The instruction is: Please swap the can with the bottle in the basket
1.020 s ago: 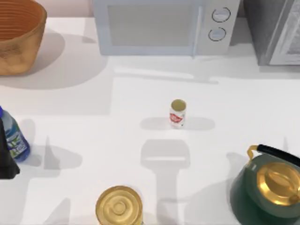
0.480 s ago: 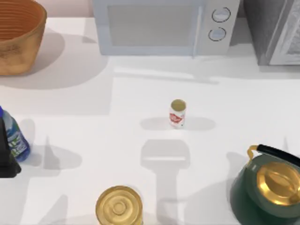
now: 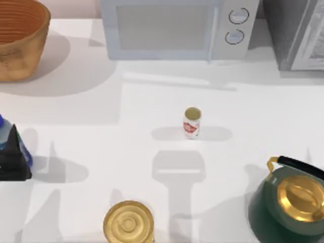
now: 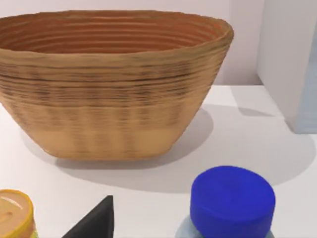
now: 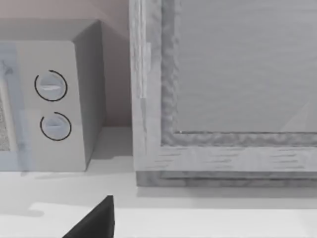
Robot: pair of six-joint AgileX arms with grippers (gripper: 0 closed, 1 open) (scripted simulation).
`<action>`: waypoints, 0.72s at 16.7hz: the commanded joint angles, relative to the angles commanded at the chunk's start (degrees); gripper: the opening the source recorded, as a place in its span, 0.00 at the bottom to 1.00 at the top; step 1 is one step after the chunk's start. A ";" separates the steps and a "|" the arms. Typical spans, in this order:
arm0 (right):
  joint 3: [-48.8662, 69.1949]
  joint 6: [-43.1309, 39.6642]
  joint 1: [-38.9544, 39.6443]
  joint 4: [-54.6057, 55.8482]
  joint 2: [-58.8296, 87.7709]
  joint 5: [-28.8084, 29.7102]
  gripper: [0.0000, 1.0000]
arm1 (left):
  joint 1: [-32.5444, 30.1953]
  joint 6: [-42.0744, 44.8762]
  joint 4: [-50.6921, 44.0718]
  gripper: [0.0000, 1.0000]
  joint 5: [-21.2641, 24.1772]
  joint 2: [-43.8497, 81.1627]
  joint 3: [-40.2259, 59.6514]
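Honestly there's nothing you can actually read here. The can (image 3: 192, 123), standing mid-counter, has a red mark on its white side, but you can't make out any letters in it. The bottle (image 3: 6, 132) at the counter's left edge shows no legible label. The microwave (image 3: 177, 28) dials along the back edge carry no numbers.

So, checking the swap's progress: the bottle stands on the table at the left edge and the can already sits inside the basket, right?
Not quite. The can stands on the table's middle, as the top view shows, not inside the basket. The bottle is at the left edge, by the left gripper.
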 joint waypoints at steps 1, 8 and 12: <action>0.00 0.00 0.00 0.00 0.00 0.00 1.00 | 0.15 0.09 4.36 1.00 0.22 4.96 -0.39; 0.00 0.00 0.00 0.00 0.00 0.00 1.00 | 1.11 0.59 32.35 1.00 1.67 36.52 -3.26; 0.00 0.00 0.00 0.00 0.00 0.00 1.00 | 1.51 0.83 43.74 1.00 2.24 49.05 -4.26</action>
